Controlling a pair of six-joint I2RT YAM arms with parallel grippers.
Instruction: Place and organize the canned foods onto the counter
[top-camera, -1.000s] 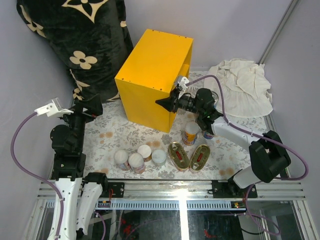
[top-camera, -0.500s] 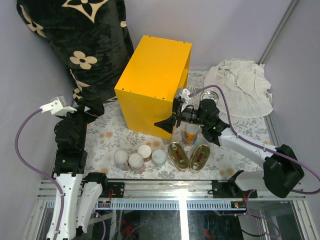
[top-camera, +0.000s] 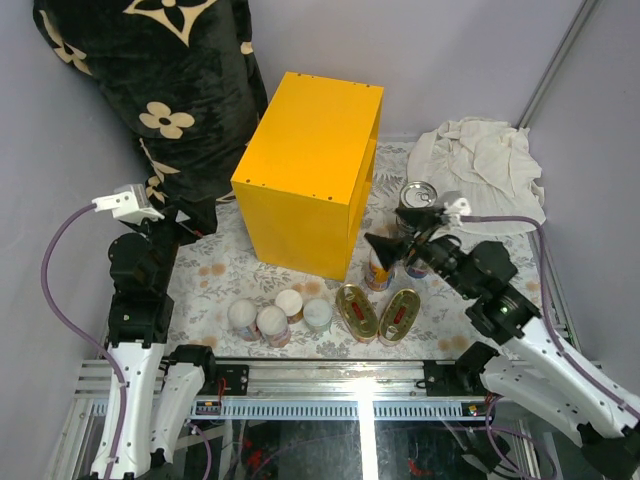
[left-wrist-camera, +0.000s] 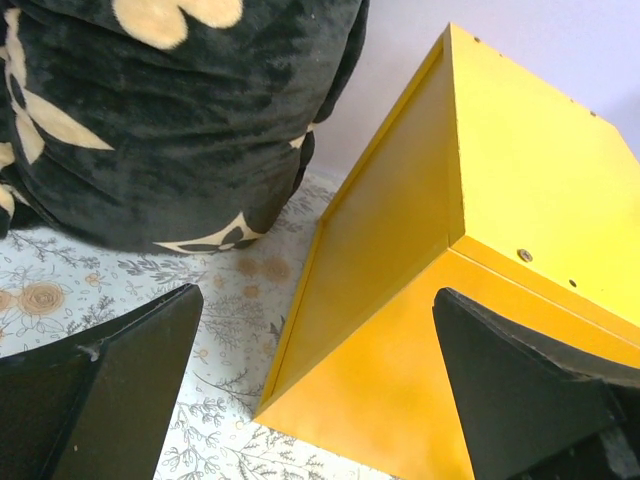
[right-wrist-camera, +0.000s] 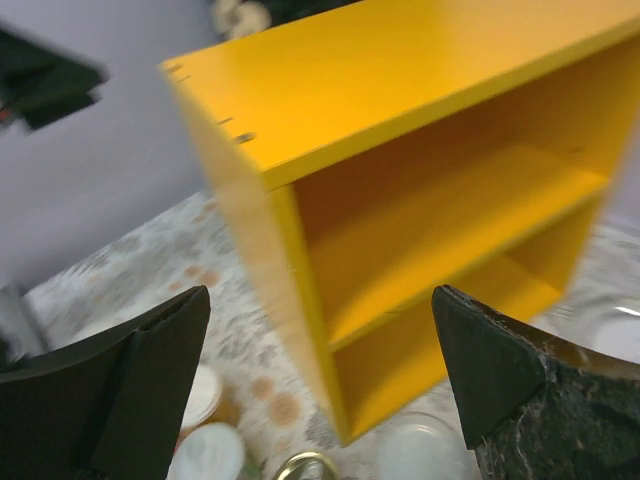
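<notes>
From above, the yellow counter (top-camera: 300, 185) stands at the back of the flowery mat (top-camera: 210, 275), and no can sits on top of it. Four small white-lidded cans (top-camera: 272, 322) huddle near the front edge, with two oval gold tins (top-camera: 356, 309) lying just beside them. An orange can (top-camera: 381, 268) stands close to the counter's front corner, and a tall silver-topped can (top-camera: 417, 195) stands near the white cloth (top-camera: 490, 165). The right gripper (top-camera: 385, 246) hangs high above the mat, and the left gripper (top-camera: 192, 226) hangs by the black cushion (top-camera: 150, 80). In the left wrist view, the left gripper's fingers are spread wide with nothing between them, facing a closed side of the counter. In the right wrist view, the right gripper's fingers are also spread wide and hold nothing, and the counter's shelves show no cans. So the job looks hardly begun: every can I can see is on the mat and needs picking up and lining up on the counter
</notes>
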